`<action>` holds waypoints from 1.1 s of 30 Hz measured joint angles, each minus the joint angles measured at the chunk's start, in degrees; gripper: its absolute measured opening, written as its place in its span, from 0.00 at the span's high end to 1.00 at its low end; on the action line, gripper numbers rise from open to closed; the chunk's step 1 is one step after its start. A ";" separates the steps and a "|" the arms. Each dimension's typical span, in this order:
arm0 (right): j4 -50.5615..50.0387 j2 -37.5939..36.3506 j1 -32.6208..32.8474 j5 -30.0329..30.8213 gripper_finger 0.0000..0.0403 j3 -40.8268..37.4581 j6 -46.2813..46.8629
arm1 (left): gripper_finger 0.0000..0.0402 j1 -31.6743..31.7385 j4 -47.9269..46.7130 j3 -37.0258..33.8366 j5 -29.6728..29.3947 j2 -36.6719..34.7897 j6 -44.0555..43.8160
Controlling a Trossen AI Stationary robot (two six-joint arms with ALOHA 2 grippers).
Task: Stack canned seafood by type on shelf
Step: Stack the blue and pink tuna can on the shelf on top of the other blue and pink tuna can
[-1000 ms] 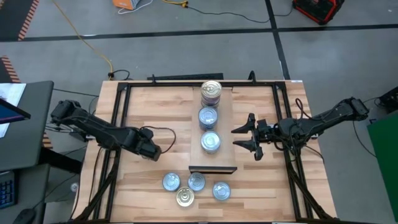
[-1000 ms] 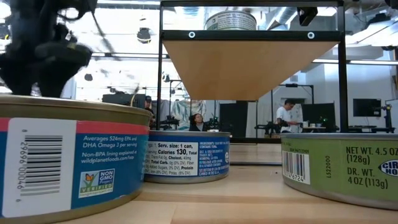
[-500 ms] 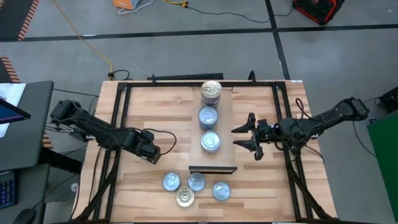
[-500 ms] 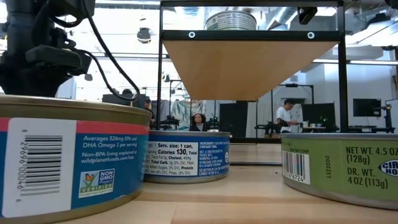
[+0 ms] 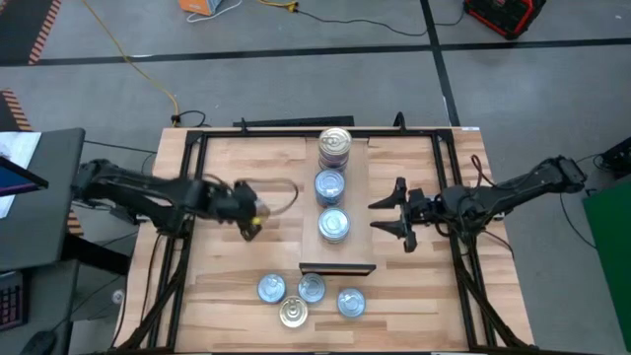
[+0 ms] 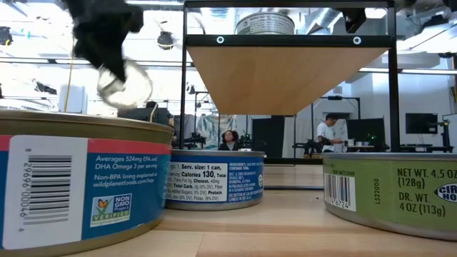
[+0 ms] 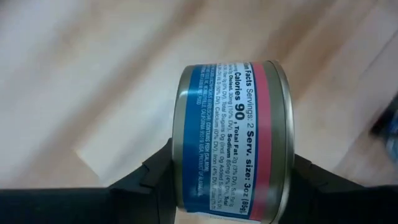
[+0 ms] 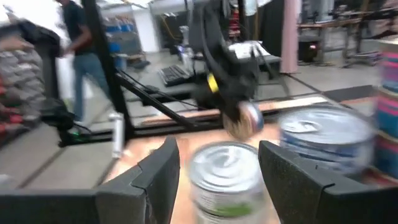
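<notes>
The blue-and-pink tin (image 7: 233, 140) between the left gripper's fingers reads "Calories 90", "Servings: 2, Serv. size: 3 oz (85g)".

In the low view, the big blue tin (image 6: 78, 189) reads "Averages 524mg EPA and DHA Omega 3 per serving", "wildplanetfoods.com", "NON GMO VERIFIED". Right of it, the middle blue tin (image 6: 214, 180) says "Calories 130". Farther right, the green tin (image 6: 391, 191) says "NET WT. 4.5 OZ (128g)", "DR. WT. 4 OZ (113g)".

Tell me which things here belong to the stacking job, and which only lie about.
Belonging to the job:
- round flat seafood tins on the tabletop
- stacked tins on the shelf
- long light-wood shelf board
- blue-and-pink labelled tin held by the left gripper

Lying about:
- yellow cable on the floor
- red case
</notes>
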 joint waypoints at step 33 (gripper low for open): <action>-11.98 -10.86 -27.17 -9.20 0.40 0.52 -0.22 | 0.53 33.74 35.15 38.26 44.19 21.31 16.59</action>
